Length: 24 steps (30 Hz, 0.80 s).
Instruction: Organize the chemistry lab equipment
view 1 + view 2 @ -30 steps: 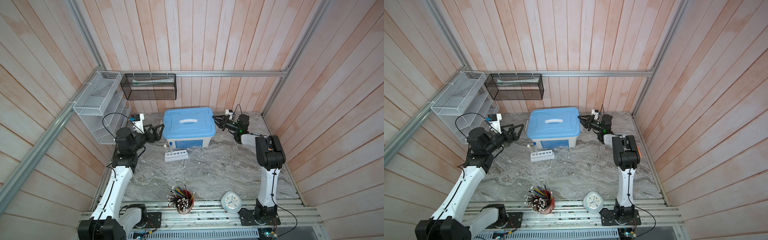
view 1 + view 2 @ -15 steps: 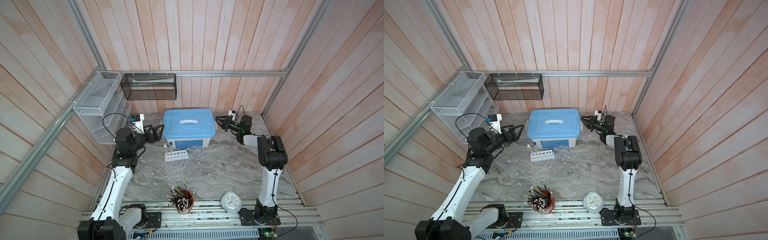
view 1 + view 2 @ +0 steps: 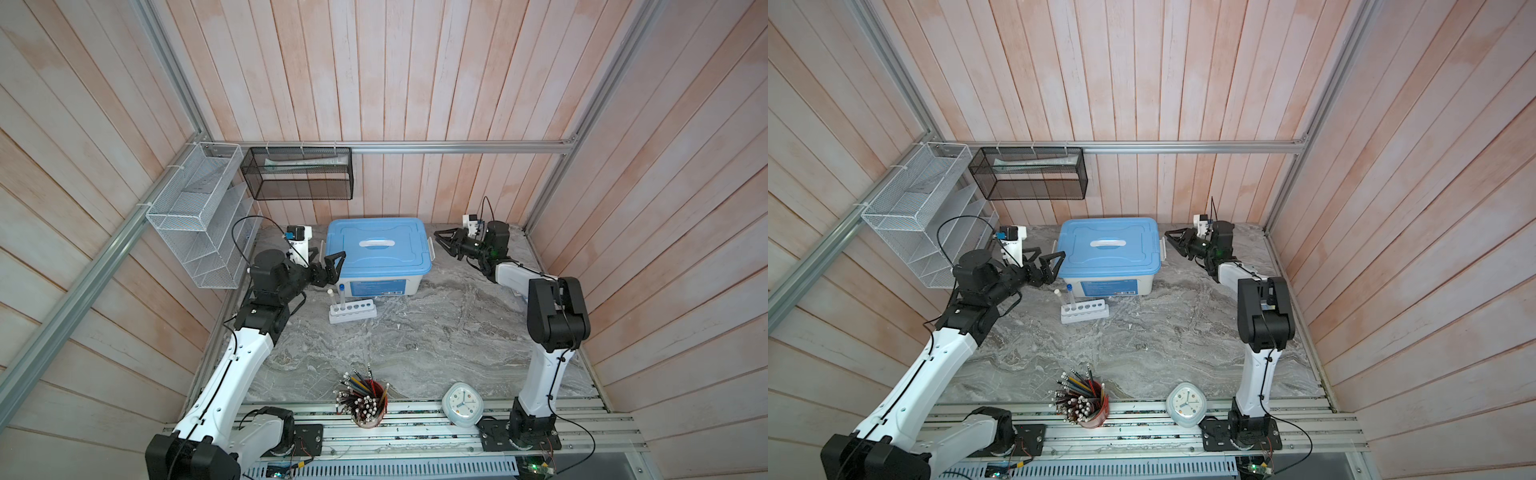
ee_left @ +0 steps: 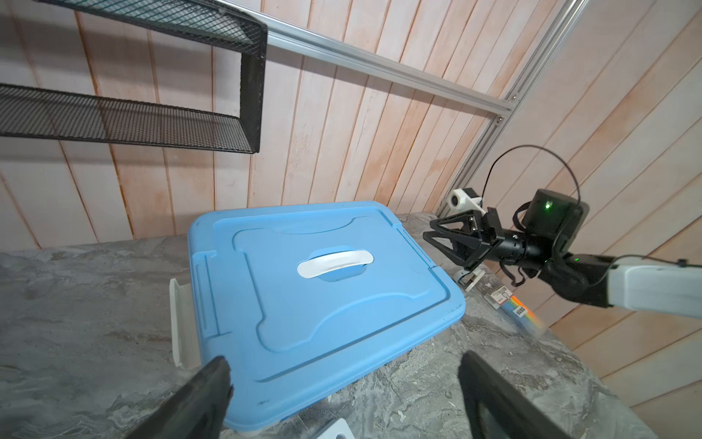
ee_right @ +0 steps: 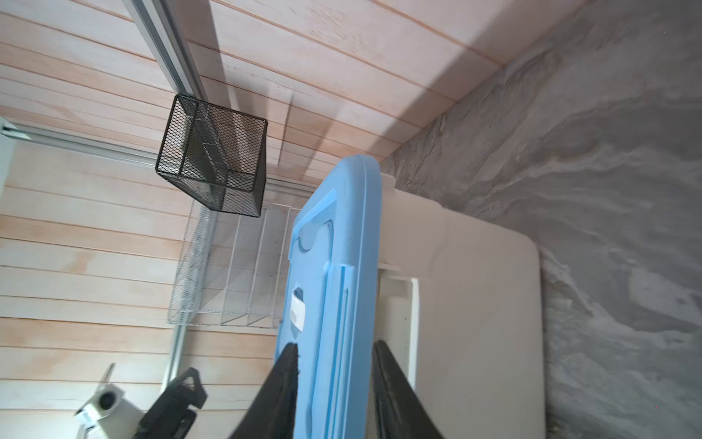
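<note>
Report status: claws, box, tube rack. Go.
Left claw open, empty, at the blue lid. Right claw open, empty, off the box's other side. Lid on. Two tubes in rack, fronting box.

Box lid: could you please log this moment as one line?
left hand open by lid | right hand open beside box | lid on

rack (image 3: 353, 311) before bin (image 3: 390, 264) | tubes (image 3: 341, 296) in rack, seemingly | clock (image 3: 462, 404) front-right
</note>
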{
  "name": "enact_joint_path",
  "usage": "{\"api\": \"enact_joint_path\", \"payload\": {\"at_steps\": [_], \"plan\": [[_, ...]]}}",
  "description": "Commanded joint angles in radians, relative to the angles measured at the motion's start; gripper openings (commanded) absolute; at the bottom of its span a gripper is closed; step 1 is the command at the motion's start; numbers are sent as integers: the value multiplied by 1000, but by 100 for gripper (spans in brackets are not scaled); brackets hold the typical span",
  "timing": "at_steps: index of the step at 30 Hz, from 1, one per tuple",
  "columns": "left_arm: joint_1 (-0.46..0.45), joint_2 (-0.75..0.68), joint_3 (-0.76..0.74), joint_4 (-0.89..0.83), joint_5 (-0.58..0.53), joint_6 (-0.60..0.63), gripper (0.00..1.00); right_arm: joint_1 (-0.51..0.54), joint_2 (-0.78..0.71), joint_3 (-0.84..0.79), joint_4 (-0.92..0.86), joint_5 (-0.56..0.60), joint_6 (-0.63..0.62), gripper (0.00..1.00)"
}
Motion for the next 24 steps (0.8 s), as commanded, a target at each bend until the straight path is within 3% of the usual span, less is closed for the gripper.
{"api": "enact_joint_path", "payload": {"at_steps": [1, 4, 13, 24], "plan": [[-70, 45, 36, -47, -180, 133, 95, -6, -102, 32, -357, 153, -367, 37], [-137, 113, 70, -51, -250, 181, 95, -12, -169, 5, -452, 237, -463, 40], [-216, 319, 209, -9, -259, 237, 95, -31, -313, -207, -291, 128, -422, 51], [-268, 537, 361, -30, -286, 301, 95, -30, -356, -296, -211, 109, -384, 55]]}}
